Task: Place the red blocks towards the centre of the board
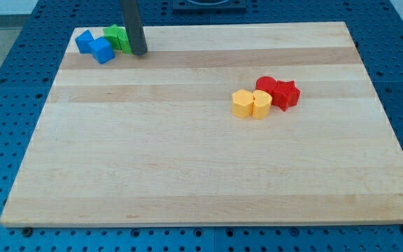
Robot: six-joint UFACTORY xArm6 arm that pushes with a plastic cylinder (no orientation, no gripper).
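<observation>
Two red blocks sit right of the board's middle: a round red block (265, 85) and a star-shaped red block (286, 94) touching it on its right. Two yellow blocks touch them on the left: a hexagonal one (242, 103) and a rounder one (261, 104). My tip (139, 52) is at the view's top left, far from the red blocks, right beside the green blocks (118, 38).
Two blue blocks (94, 46) lie at the top left corner, touching the green blocks. The wooden board (187, 161) rests on a blue perforated table.
</observation>
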